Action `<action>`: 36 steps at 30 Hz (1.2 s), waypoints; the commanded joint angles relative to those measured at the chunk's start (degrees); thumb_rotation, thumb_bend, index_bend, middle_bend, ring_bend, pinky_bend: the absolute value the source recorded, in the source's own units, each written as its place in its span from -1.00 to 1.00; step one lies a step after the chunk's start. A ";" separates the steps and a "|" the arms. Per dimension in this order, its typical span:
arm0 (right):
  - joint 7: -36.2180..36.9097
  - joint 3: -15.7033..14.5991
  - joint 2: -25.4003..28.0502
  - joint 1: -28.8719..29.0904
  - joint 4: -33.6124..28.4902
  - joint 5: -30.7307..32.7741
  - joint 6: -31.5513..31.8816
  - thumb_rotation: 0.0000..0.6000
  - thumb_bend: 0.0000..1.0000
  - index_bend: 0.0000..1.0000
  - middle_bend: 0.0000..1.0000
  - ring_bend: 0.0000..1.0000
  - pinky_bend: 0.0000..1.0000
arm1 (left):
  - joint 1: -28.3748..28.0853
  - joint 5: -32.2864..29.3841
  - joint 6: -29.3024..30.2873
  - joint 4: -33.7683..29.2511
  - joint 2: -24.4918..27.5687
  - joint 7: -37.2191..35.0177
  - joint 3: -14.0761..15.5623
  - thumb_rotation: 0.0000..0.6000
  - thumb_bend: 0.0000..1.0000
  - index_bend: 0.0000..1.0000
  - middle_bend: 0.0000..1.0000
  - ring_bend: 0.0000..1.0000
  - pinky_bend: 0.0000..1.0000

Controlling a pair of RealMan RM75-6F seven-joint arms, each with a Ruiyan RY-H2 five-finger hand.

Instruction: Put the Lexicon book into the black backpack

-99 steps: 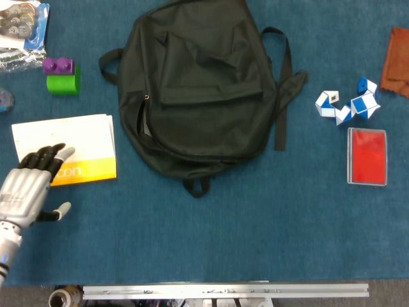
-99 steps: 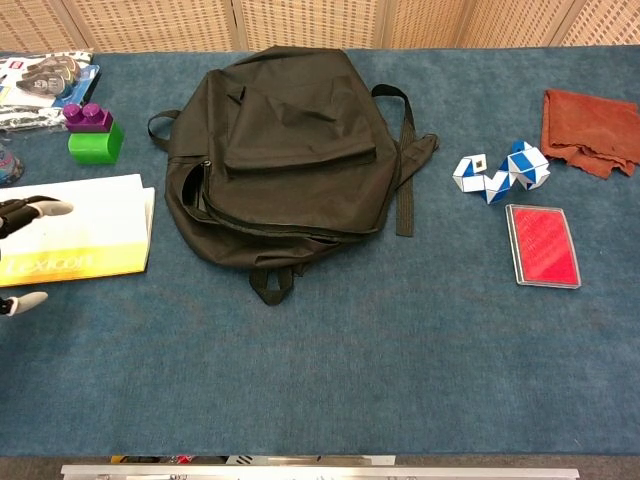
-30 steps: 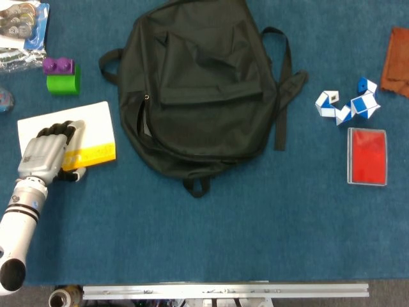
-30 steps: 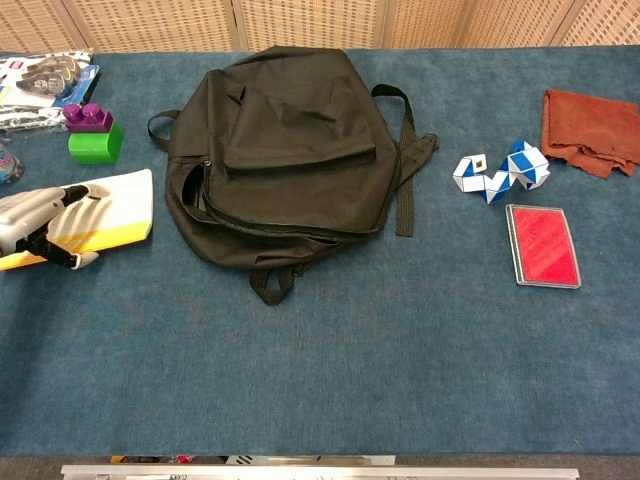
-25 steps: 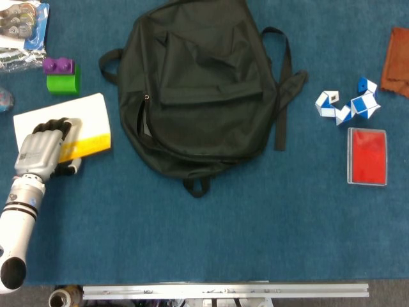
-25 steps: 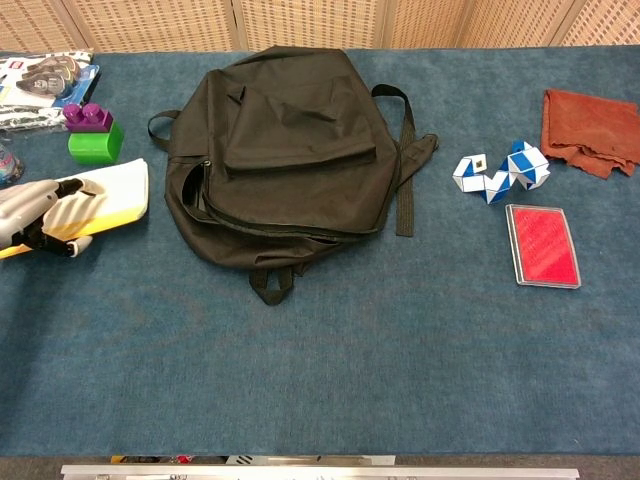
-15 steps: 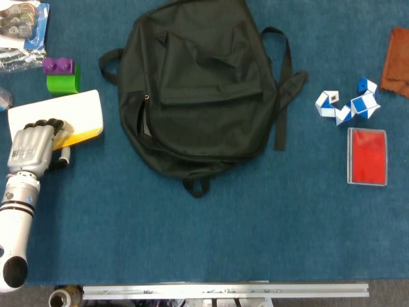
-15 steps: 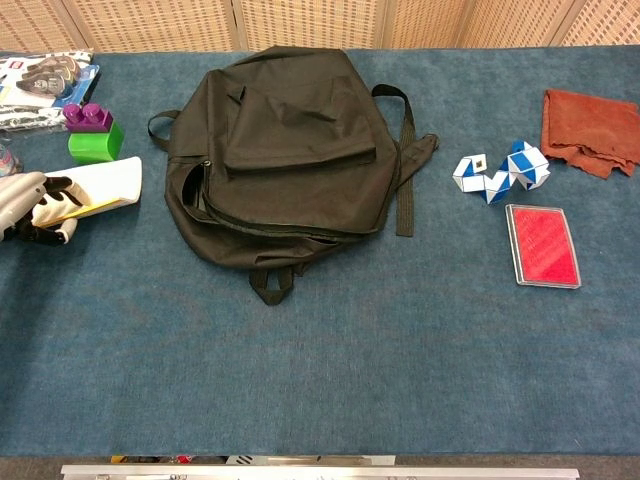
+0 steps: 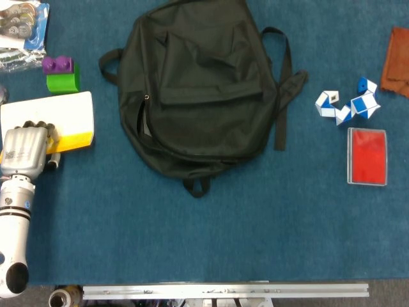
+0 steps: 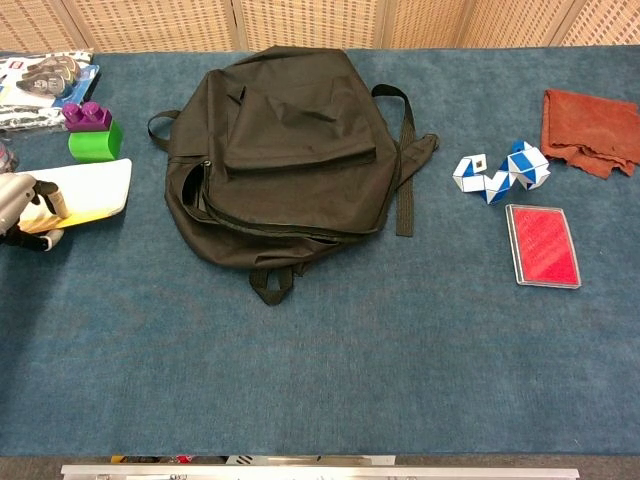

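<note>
The Lexicon book (image 9: 61, 115), white with a yellow band, is at the far left, and my left hand (image 9: 24, 149) grips its near edge with fingers curled over the cover. In the chest view the book (image 10: 90, 188) is on the table with the left hand (image 10: 22, 212) at the frame's left edge. The black backpack (image 9: 198, 89) lies flat in the middle, its side zipper (image 9: 144, 118) partly open toward the book. My right hand is not in either view.
A green and purple block (image 9: 61, 75) sits just behind the book, with packaged items (image 9: 22, 29) at the far left corner. On the right lie a blue-white snake puzzle (image 9: 348, 102), a red case (image 9: 367, 156) and a rust cloth (image 9: 396, 61).
My left hand closed on the book and slid it along the table left and slightly away from me. The backpack has not moved.
</note>
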 commanded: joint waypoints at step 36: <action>-9.83 1.24 2.90 5.64 -12.75 -2.32 -7.79 1.00 -0.70 -0.48 -0.24 -0.50 -0.17 | 6.05 28.10 18.61 0.21 7.53 -20.10 3.26 1.00 -0.29 0.49 0.24 -0.02 0.17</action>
